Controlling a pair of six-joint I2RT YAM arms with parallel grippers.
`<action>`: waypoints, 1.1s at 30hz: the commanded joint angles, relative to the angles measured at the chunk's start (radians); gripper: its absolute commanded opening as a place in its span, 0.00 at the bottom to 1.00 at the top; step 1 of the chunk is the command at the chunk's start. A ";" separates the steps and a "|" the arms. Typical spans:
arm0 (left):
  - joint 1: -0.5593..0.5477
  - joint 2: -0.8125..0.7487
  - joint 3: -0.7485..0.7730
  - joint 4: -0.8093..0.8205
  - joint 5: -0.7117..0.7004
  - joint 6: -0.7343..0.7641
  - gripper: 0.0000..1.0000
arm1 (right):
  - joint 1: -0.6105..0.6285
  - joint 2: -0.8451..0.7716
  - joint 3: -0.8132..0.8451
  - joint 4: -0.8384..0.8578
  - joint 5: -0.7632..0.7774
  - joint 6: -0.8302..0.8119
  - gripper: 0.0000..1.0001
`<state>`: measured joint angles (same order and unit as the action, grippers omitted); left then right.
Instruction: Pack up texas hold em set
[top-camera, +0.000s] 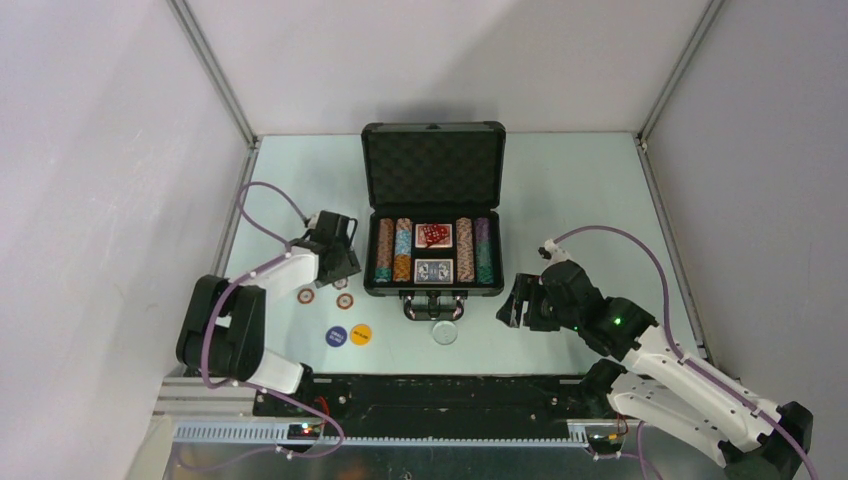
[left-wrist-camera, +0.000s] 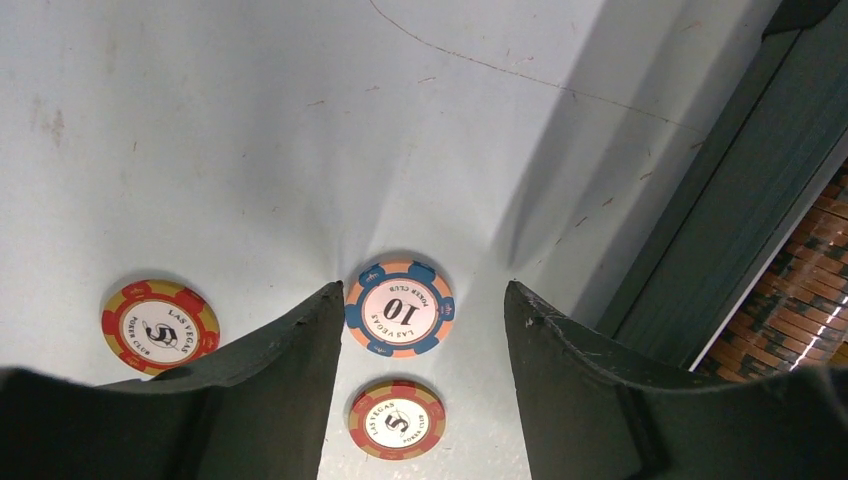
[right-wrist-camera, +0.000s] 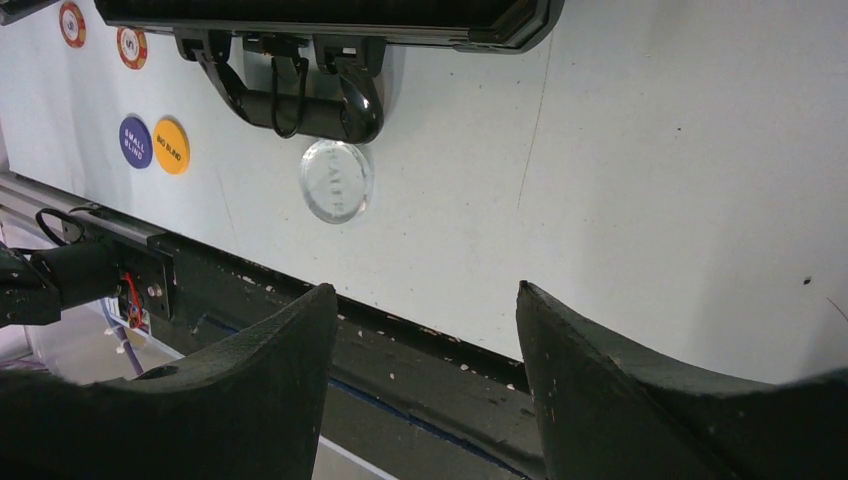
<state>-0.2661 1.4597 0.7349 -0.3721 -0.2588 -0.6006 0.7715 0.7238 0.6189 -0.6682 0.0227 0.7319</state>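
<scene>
The black hard case lies open mid-bench, lid raised at the far side. Its chip rows, two card decks and red dice are already seated. Just left of it lie a 10 chip and two 5 chips. The left fingers are released, straddling the 10 chip and grasping nothing. Nearer lie the small blind button, big blind button and clear dealer button, all unpacked. The right fingers, released and empty, hover right of the case. Mostly packed, I judge; the loose pieces and the lid remain.
</scene>
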 joint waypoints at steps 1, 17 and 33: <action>0.004 0.010 0.013 0.022 -0.036 0.017 0.65 | 0.006 0.003 0.006 0.020 0.018 -0.001 0.70; -0.007 0.010 0.017 0.021 -0.015 0.046 0.54 | 0.008 0.010 0.005 0.022 0.020 0.001 0.70; -0.084 0.029 0.014 0.039 -0.023 0.010 0.57 | 0.010 0.009 0.005 0.015 0.026 0.000 0.70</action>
<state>-0.3305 1.5009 0.7456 -0.3500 -0.2855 -0.5724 0.7761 0.7368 0.6189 -0.6682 0.0338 0.7322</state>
